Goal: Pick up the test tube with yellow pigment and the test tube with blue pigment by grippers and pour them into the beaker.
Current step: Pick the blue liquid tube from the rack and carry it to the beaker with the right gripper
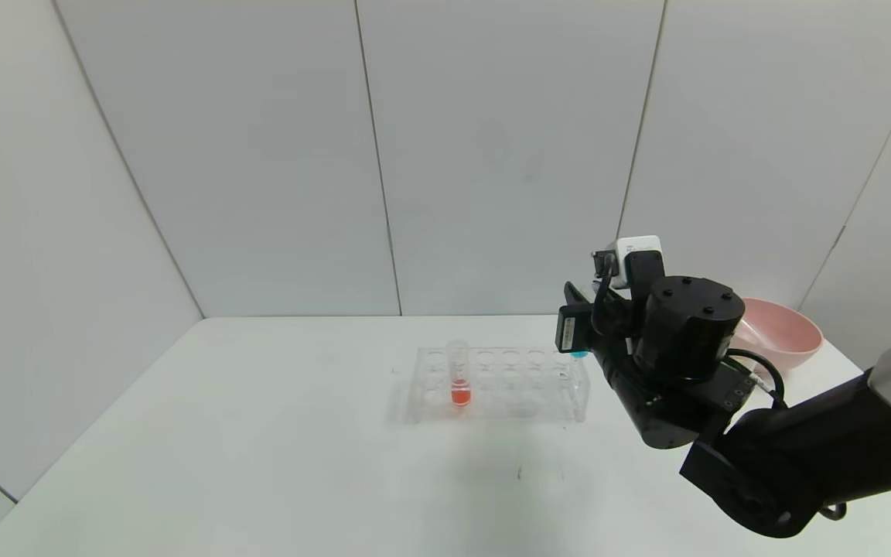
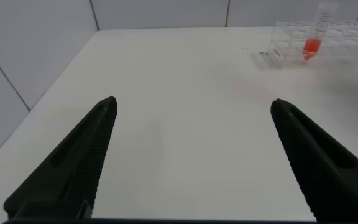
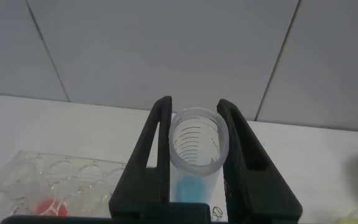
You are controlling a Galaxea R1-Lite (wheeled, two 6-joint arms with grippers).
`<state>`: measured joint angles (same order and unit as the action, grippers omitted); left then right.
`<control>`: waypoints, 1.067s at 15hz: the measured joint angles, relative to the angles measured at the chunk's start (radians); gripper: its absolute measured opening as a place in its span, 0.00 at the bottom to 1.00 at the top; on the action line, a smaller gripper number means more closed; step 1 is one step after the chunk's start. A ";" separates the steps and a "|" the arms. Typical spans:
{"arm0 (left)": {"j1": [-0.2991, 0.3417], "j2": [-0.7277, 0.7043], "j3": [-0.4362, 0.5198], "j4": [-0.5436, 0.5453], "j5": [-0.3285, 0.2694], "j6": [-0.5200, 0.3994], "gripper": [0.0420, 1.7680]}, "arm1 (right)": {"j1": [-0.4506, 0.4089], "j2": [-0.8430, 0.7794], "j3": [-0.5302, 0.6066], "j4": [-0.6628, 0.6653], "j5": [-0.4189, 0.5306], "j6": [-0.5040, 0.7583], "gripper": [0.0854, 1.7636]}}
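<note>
Now right gripper [image 3: 194, 134] clamps blue tube [image 3: 193, 155] upright betw. fingers, above rack [image 1: 500, 383].

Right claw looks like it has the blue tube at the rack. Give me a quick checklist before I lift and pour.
1. Right claw shut on the slim clear tube with cyan-blue liquid: ok, a finger on each side near the open mouth.
2. Tube upright: ok.
3. Tube clear of the clear many-holed rack: cannot tell; the blue bottom shows at the rack's right end.
4. Clear glass beaker located: not ok, it shows in no view.
5. Left claw out of the way: ok, open over bare white table.
6. Tube with orange-red liquid untouched: ok, standing in the rack.
</note>
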<state>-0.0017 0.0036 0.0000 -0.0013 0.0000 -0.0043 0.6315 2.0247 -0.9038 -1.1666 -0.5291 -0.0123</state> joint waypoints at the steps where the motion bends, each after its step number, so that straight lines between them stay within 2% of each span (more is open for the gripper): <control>1: 0.000 0.000 0.000 0.000 0.000 0.000 1.00 | 0.000 -0.003 0.000 0.000 0.000 -0.001 0.27; 4: 0.000 0.000 0.000 0.000 0.000 0.000 1.00 | -0.005 -0.016 0.000 0.031 0.016 -0.001 0.27; 6: 0.000 0.000 0.000 0.000 0.000 0.000 1.00 | -0.020 -0.043 0.022 0.052 0.099 0.006 0.27; 8: 0.000 0.000 0.000 0.000 0.000 0.000 1.00 | -0.040 -0.094 0.081 0.076 0.254 0.009 0.27; 11: 0.000 0.000 0.000 0.000 0.000 0.000 1.00 | -0.108 -0.199 0.206 0.113 0.582 0.011 0.27; 14: 0.000 0.000 0.000 0.000 0.000 0.000 1.00 | -0.247 -0.287 0.292 0.122 0.864 0.011 0.27; 16: 0.000 0.000 0.000 0.000 0.000 0.000 1.00 | -0.351 -0.324 0.314 0.131 0.994 0.011 0.27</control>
<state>-0.0017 0.0036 0.0000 -0.0013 0.0000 -0.0043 0.2800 1.7004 -0.5898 -1.0357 0.4653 -0.0017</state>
